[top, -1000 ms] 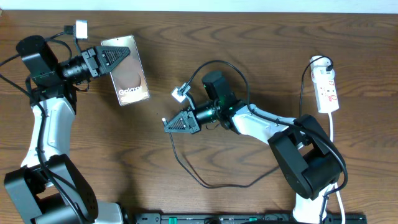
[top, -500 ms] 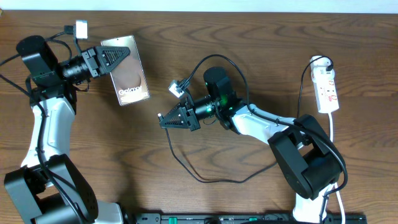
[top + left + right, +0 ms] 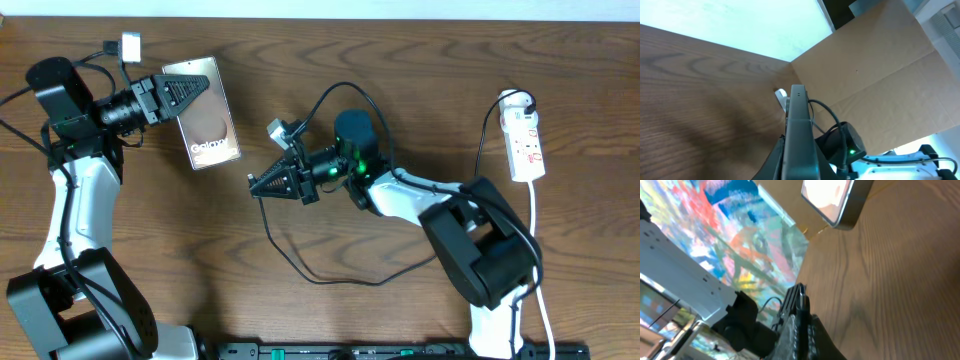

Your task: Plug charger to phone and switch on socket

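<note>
Left gripper [image 3: 200, 88] clamps glossy bronze-brown flat smartphone [image 3: 210, 130], far left; rigid, slick, best held by edges. Right gripper [image 3: 256, 187], closed, apparently pinches thin black charger cable [image 3: 300, 270], centre; floppy, light, grip nr plug tip.

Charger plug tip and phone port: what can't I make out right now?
- Plug tip of the charger: overhead, too small, lost at the shut fingers of the right gripper; right wrist, only a dark blur.
- Port of the phone: overhead, too small; left wrist shows just a thin edge; right wrist, cut off by the top edge.
- Switches on the socket: overhead only, too small to tell on or off.
</note>
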Motion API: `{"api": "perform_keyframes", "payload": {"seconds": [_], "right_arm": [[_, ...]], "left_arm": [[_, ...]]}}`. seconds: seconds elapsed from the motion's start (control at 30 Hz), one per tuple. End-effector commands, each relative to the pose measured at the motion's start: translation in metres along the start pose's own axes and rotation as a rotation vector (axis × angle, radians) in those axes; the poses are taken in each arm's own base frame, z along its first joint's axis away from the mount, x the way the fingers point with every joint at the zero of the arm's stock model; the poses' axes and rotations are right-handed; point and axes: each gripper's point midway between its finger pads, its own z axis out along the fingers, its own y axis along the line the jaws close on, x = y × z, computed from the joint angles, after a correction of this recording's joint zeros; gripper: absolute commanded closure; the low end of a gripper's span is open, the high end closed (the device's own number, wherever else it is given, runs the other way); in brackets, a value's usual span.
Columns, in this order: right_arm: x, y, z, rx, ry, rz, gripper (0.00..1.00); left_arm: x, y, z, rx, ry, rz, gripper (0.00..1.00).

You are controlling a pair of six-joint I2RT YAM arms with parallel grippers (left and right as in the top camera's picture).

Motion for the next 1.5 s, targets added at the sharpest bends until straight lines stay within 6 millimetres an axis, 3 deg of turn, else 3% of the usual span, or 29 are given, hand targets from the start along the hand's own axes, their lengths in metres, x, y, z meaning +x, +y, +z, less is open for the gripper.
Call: {"api": "perform_keyframes", "payload": {"seconds": [0.0,0.27,0.53,0.9,1.47], "right_arm": [[0.010,-0.006,0.006,-0.024,0.009,0.123,0.99],[-0.002,0.006,0.007,-0.061,-0.031,0.088,0.99],[-0.008,0.004,0.010,-0.046,-0.061,0.099,0.99],[-0.009,0.004,0.011,-0.043,-0.066,0.098,0.99],[-0.014,0.002,0.010,-0.030,-0.092,0.084,0.99]], "left_arm": [[0.004,-0.010,0.000,0.032,0.021,0.030,0.92],[0.004,-0.010,0.000,0.031,0.021,0.030,0.92],[0.002,-0.008,0.001,0.019,0.013,0.027,0.93],[0.009,-0.003,0.032,-0.027,0.019,0.003,0.93],[0.004,0.003,0.032,-0.063,-0.006,0.000,0.93]]}}
